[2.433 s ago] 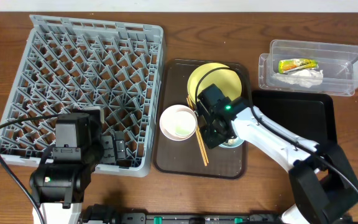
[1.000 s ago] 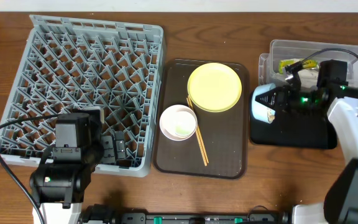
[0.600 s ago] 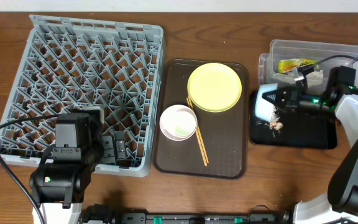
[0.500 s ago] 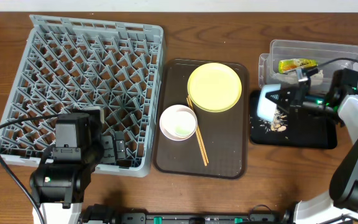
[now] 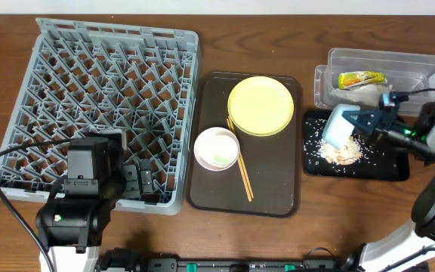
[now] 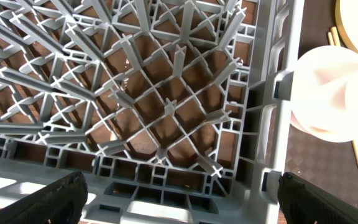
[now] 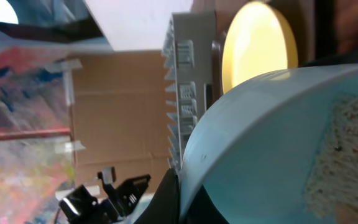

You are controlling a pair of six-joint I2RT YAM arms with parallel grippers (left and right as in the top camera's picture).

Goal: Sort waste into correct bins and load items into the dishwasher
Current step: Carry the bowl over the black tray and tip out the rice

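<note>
Nearest me, my left gripper hangs wide open and empty over the dish rack's near corner, while my right gripper pinches the tipped light-blue bowl above heaped rice on the black tray, with the clear tub beyond.

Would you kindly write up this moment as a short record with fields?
right arm: right fingers grip the light-blue bowl, tipped over the black tray
waste: rice and scraps heaped on the black tray; wrapper and tissue in the clear tub
serving tray: yellow plate, white bowl, chopsticks
dish rack: no dishes seen in it
left arm: left fingers open over the rack's near edge
</note>
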